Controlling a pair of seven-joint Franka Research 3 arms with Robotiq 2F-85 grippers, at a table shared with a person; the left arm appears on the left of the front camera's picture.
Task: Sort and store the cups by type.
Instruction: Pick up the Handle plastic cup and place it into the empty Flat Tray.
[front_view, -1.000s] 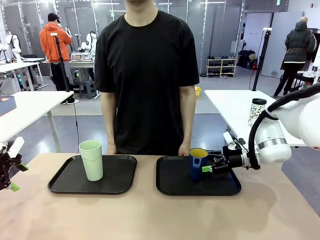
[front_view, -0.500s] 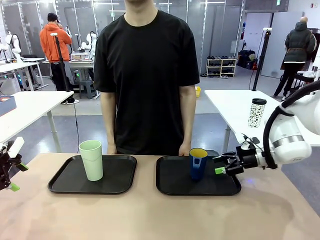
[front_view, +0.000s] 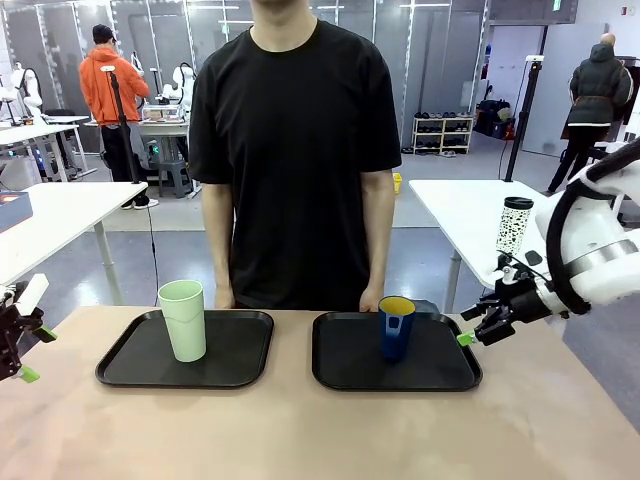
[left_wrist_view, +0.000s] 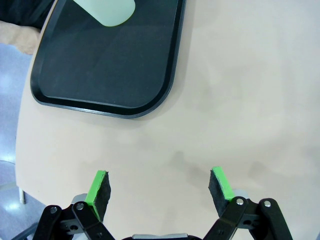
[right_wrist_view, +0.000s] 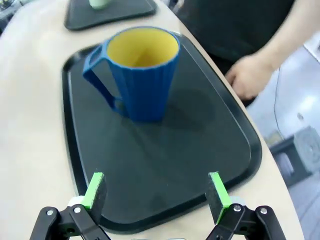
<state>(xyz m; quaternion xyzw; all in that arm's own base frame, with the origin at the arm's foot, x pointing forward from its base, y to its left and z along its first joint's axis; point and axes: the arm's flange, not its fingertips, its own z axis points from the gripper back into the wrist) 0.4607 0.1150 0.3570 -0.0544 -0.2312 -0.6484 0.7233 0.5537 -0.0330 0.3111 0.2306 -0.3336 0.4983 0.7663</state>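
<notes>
The pale mint-green tumbler (front_view: 183, 320) stands upright on the left black tray (front_view: 240, 365). On the right black tray (front_view: 440, 368) stands the dark blue mug (front_view: 396, 327), yellow inside. My right gripper (front_view: 478, 325) hovers open by that tray's right edge, clear of the mug. In the right wrist view the mug (right_wrist_view: 140, 72) sits beyond the open gripper (right_wrist_view: 157, 195), handle to the picture's left. At the table's left edge my left gripper (front_view: 35, 354) is open. The left wrist view has that gripper (left_wrist_view: 160, 187) over bare table, short of the tray (left_wrist_view: 107, 60) and tumbler (left_wrist_view: 107, 10).
A person in a black shirt stands at the far edge, hands resting behind the trays; one hand (right_wrist_view: 250, 75) is near the right tray's far rim. A white speckled cup with a dark lid (front_view: 514, 225) stands on another table behind.
My right gripper has drawn back rightward from the mug's handle to the tray's right edge, leaving the mug standing. The left arm and the tumbler have not moved.
</notes>
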